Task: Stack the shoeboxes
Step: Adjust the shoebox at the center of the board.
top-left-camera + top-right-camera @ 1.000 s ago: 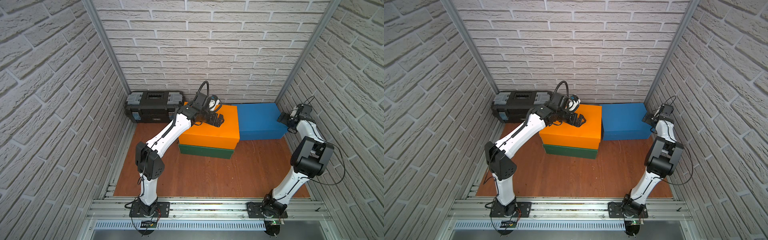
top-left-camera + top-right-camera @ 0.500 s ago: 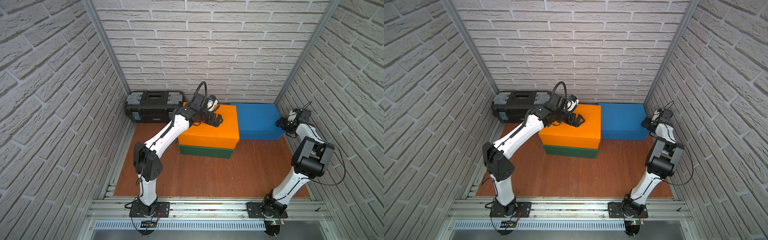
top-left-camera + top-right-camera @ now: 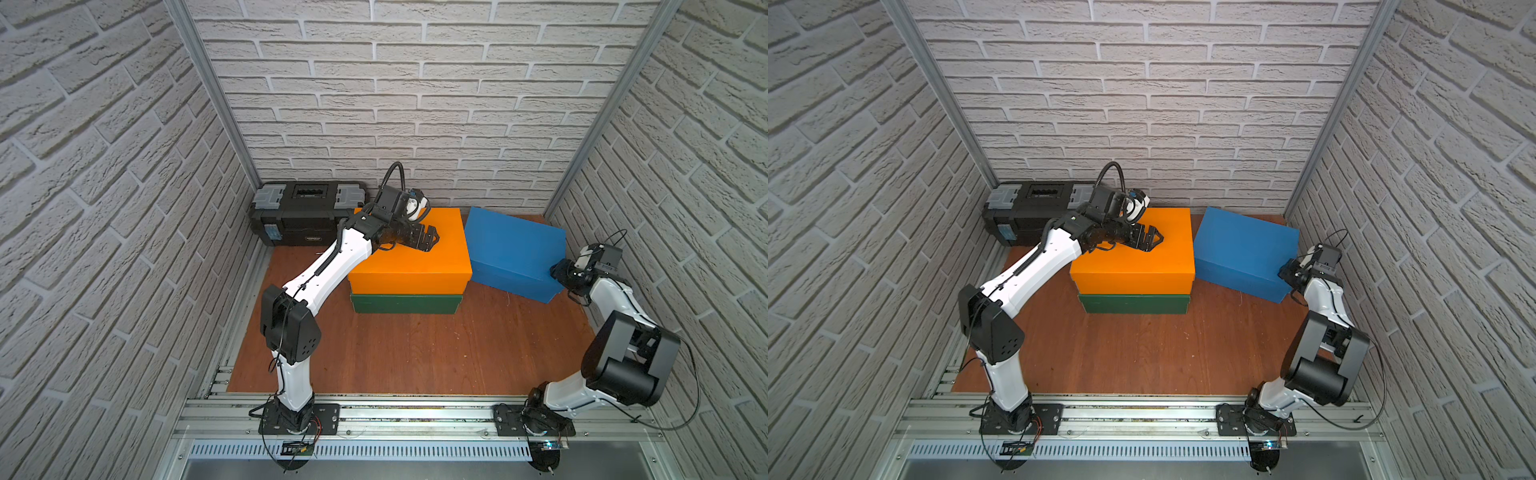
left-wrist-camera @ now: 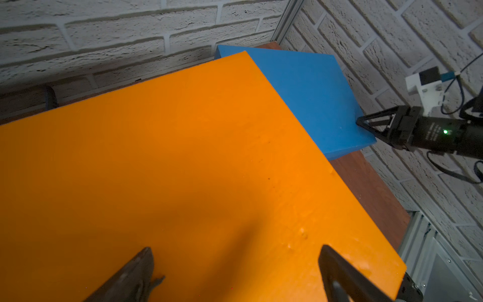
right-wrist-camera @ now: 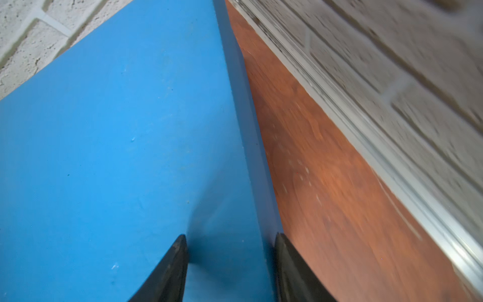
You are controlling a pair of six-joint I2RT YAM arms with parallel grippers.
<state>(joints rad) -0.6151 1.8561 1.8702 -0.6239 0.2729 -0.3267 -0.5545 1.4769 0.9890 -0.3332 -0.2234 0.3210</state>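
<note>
The orange shoebox [image 3: 415,259] [image 3: 1142,262] lies on the dark green shoebox [image 3: 405,303] [image 3: 1133,304], mid-floor near the back wall. To their right the blue shoebox [image 3: 511,245] [image 3: 1241,245] stands on the floor, turned at an angle. My left gripper [image 3: 432,241] [image 3: 1156,241] [image 4: 235,248] hovers open just over the orange lid [image 4: 183,157], holding nothing. My right gripper [image 3: 557,272] [image 3: 1285,270] [image 5: 230,235] is shut on the blue shoebox [image 5: 104,130] at its near right corner, one finger on the lid, the other against the side wall.
A black toolbox [image 3: 305,212] [image 3: 1034,208] with grey latches stands in the back left corner, behind the left arm. Brick walls close in on three sides; the right wall's metal rail [image 5: 366,130] runs near the blue box. Bare wooden floor [image 3: 415,353] lies in front of the boxes.
The right gripper came in to the blue box's corner and its jaws narrowed onto it. The blue box has turned, its near right corner swinging forward. The left arm barely moved.
</note>
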